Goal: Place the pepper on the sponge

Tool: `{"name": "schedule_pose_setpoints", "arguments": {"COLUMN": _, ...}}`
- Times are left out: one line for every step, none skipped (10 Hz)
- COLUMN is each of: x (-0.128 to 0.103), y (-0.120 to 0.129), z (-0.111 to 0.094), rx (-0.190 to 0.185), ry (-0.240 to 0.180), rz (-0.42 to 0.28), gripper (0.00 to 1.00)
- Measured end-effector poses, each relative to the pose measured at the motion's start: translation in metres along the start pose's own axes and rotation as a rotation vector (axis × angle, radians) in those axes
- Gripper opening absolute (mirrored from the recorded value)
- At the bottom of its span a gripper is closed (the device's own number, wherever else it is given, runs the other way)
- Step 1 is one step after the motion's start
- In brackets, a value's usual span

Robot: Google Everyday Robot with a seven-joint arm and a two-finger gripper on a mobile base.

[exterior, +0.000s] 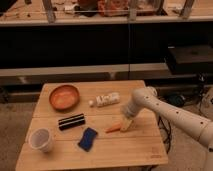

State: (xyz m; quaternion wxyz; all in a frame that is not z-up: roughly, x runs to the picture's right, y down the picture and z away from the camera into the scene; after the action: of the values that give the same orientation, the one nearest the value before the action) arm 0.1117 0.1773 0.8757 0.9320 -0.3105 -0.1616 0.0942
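End effector (126, 125) seemingly against pepper (113, 129)

End of pepper (113, 129) hidden behind the hand (126, 125) over the table (100, 156); arm (175, 117) cropped at right edge.

pepper (113, 129): orange-red
sponge (88, 139): dark blue
bar (71, 121): black, ribbed
bowl (64, 97): orange-brown
gripper (125, 126): pale cream, at the pepper's right end

On the bench (142, 150), the back left corner is being occupied by the bowl (64, 97), the bottle (106, 99) to its right. The front left corner is being taken by the cup (40, 140), the bar (71, 121) behind it, the sponge (88, 139) to its right. Right of the sponge, the gripper (126, 125) is being kept at the right end of the pepper (113, 129).
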Motion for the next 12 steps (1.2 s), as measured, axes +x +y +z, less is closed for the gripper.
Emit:
{"name": "schedule_pose_setpoints", "arguments": {"x": 0.0012, "y": 0.0007, "z": -0.0007, "rx": 0.006, "ry": -0.015, "rz": -0.006, "gripper": 0.80}}
{"name": "schedule_pose_setpoints", "arguments": {"x": 0.0053, "y": 0.0029, "z": -0.0009, "rx": 0.007, "ry": -0.030, "rz": -0.012, "gripper": 0.78}}
{"name": "schedule_pose_setpoints", "arguments": {"x": 0.0072, "y": 0.0043, "z": -0.0019, "rx": 0.012, "ry": -0.037, "rz": -0.021, "gripper": 0.68}}
{"name": "schedule_pose_setpoints", "arguments": {"x": 0.0061, "y": 0.0052, "z": -0.0008, "rx": 0.012, "ry": -0.040, "rz": -0.031, "gripper": 0.59}}
{"name": "schedule_pose_setpoints", "arguments": {"x": 0.0043, "y": 0.0059, "z": -0.0002, "rx": 0.012, "ry": -0.046, "rz": -0.038, "gripper": 0.49}}
{"name": "schedule_pose_setpoints", "arguments": {"x": 0.0038, "y": 0.0068, "z": 0.0002, "rx": 0.010, "ry": -0.066, "rz": -0.040, "gripper": 0.39}}
{"name": "schedule_pose_setpoints", "arguments": {"x": 0.0059, "y": 0.0078, "z": -0.0013, "rx": 0.012, "ry": -0.083, "rz": -0.040, "gripper": 0.31}}
{"name": "schedule_pose_setpoints", "arguments": {"x": 0.0069, "y": 0.0076, "z": -0.0025, "rx": 0.016, "ry": -0.081, "rz": -0.044, "gripper": 0.29}}
{"name": "schedule_pose_setpoints", "arguments": {"x": 0.0072, "y": 0.0073, "z": -0.0031, "rx": 0.018, "ry": -0.081, "rz": -0.047, "gripper": 0.29}}
{"name": "schedule_pose_setpoints", "arguments": {"x": 0.0090, "y": 0.0063, "z": -0.0036, "rx": 0.022, "ry": -0.077, "rz": -0.051, "gripper": 0.29}}
{"name": "schedule_pose_setpoints", "arguments": {"x": 0.0099, "y": 0.0061, "z": -0.0039, "rx": 0.020, "ry": -0.083, "rz": -0.045, "gripper": 0.29}}
{"name": "schedule_pose_setpoints", "arguments": {"x": 0.0112, "y": 0.0055, "z": -0.0044, "rx": 0.019, "ry": -0.087, "rz": -0.041, "gripper": 0.32}}
